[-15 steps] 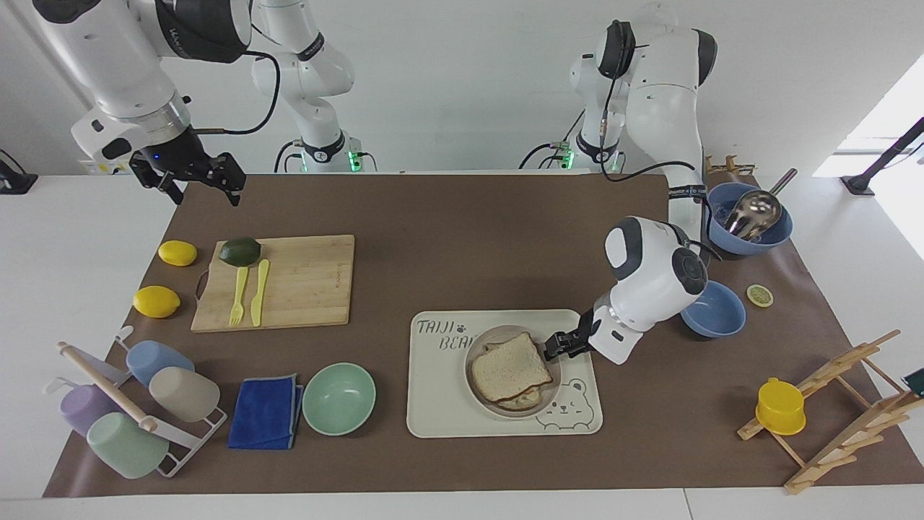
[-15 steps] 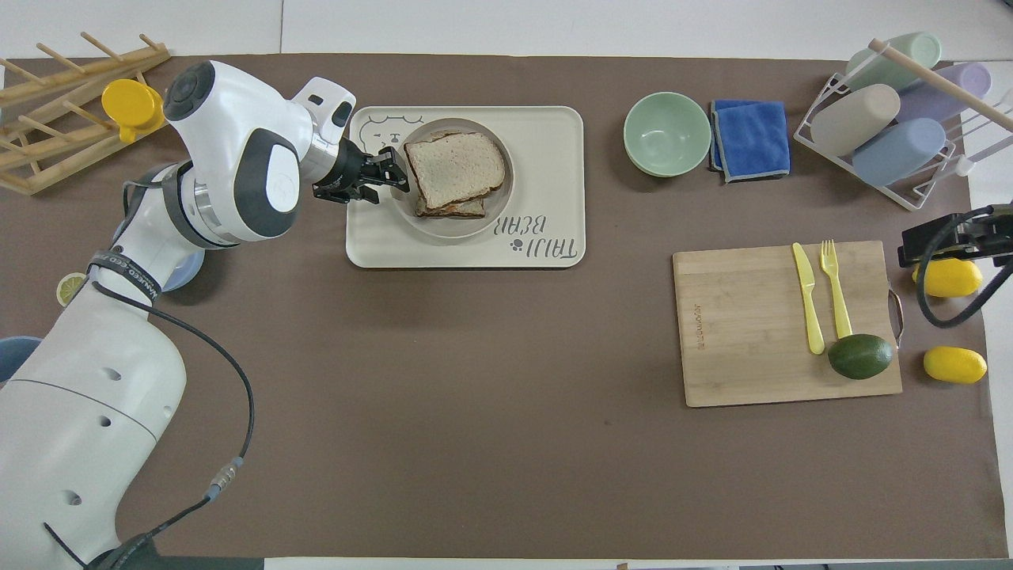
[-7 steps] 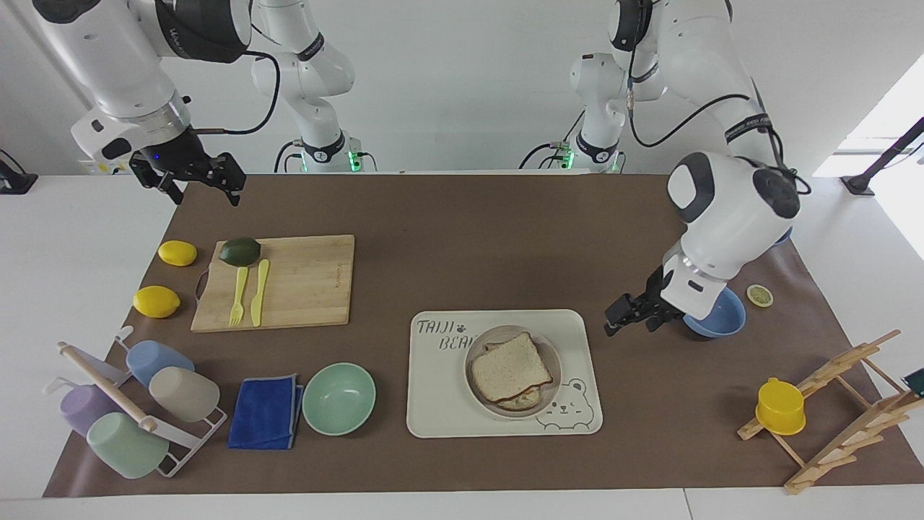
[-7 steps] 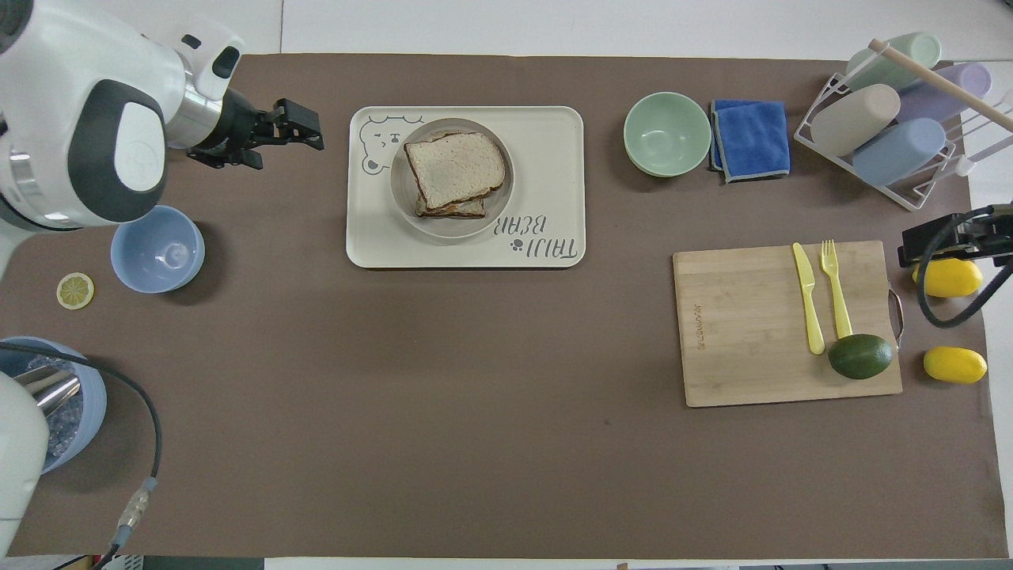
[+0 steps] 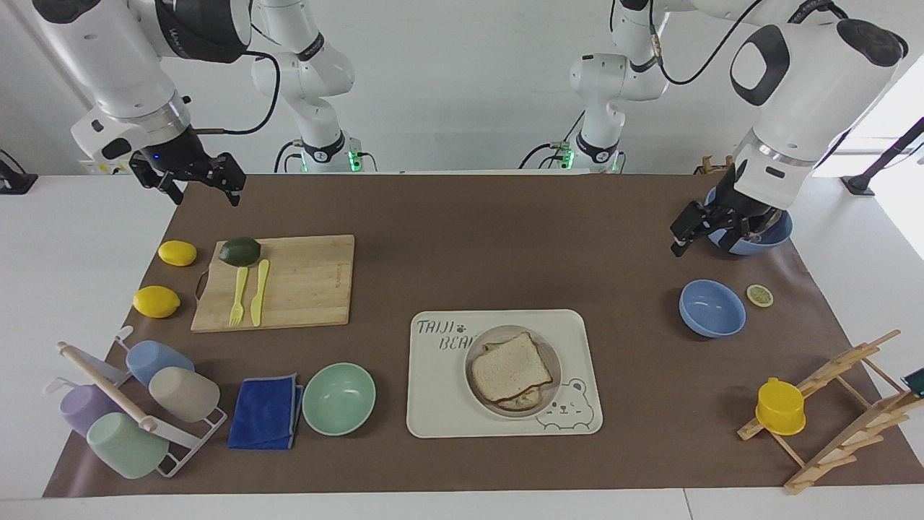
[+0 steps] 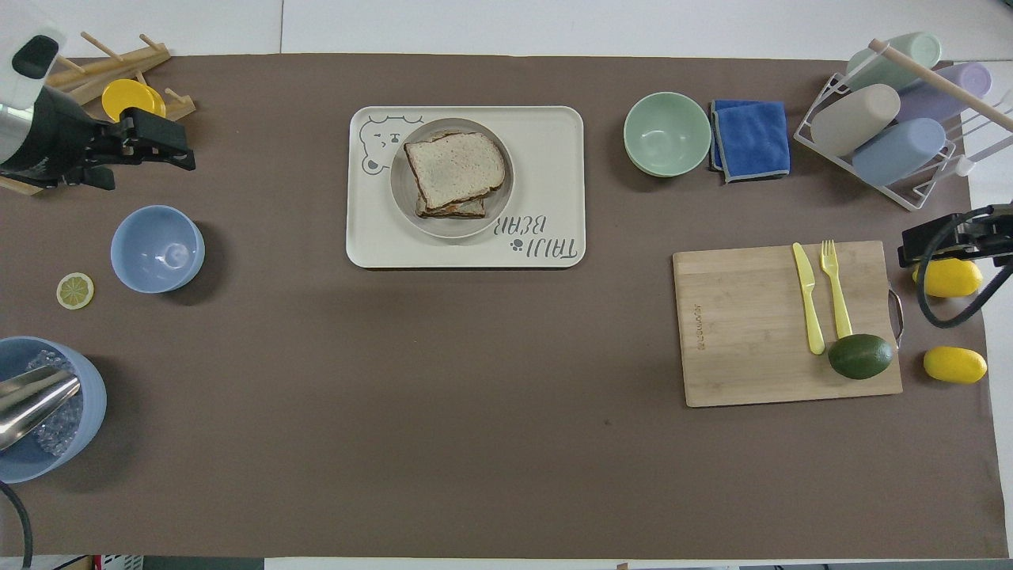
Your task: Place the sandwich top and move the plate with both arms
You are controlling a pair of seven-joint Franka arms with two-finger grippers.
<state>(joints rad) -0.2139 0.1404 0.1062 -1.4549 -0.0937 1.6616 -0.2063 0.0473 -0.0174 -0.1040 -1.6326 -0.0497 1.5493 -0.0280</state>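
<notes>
From across the table, my left gripper (image 5: 686, 235) hangs raised over the mat beside the blue bowl (image 5: 751, 230), jaws open and empty; my right gripper (image 5: 193, 177) waits over the mat's corner, jaws open.

From above, the bread slice (image 6: 455, 169) tops the sandwich on the plate (image 6: 404, 202), inside the tray (image 6: 554, 142).

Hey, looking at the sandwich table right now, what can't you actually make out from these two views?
- Filling under the sandwich top: both views, the top slice covers it.
- Contents of the ice bowl: overhead view, cut off by the frame edge; facing view, the left gripper blocks it.
- Right gripper: overhead view, cut off by the edge.
</notes>
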